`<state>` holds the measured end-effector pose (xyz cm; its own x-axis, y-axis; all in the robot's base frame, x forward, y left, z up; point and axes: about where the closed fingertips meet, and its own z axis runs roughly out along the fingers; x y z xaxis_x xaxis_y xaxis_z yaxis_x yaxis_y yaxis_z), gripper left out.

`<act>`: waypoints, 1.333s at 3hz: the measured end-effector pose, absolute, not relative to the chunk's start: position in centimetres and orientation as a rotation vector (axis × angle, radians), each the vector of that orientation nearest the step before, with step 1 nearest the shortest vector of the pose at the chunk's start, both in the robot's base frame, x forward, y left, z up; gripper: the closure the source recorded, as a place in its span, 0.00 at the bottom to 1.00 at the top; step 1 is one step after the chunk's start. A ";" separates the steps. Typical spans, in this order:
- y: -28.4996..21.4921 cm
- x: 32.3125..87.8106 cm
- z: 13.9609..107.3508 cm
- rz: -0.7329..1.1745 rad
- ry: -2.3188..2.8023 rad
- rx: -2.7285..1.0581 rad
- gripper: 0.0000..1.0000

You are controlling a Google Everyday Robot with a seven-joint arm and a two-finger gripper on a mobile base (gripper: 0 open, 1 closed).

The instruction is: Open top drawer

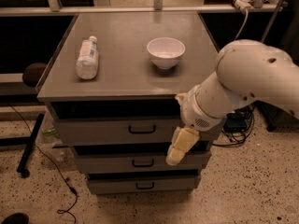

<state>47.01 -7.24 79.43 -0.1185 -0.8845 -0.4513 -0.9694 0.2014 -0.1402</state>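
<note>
While right of the handle (142, 129), tool (174, 157) low before top drawer (93, 132), its state unclear; bottle (87, 58), bowl (165, 52) atop.

Free gap: claw (179, 147) right of handle (142, 129)

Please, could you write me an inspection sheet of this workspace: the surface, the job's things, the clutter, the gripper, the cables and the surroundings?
Surface: grey cabinet top, carrying two things.
Job's things: top drawer, its black handle at centre, not gripped.
Clutter: bottle lying on its side at the left; white bowl upright to its right.
Gripper: gripper hangs in front of the drawer fronts, right of the handles, on none of them.
Cables: black cable on the floor at left; white cable at the back right.
Surroundings: speckled floor; two lower drawers beneath.
</note>
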 end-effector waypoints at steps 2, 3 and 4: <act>-2.7 48.2 75.3 0.284 1.959 -1.772 0.00; -1.1 50.6 73.9 0.253 1.916 -1.800 0.00; -0.6 52.8 72.5 0.227 1.914 -1.825 0.00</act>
<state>52.82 -0.61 72.51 0.0070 -0.8938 -0.4485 -0.9738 0.0958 -0.2061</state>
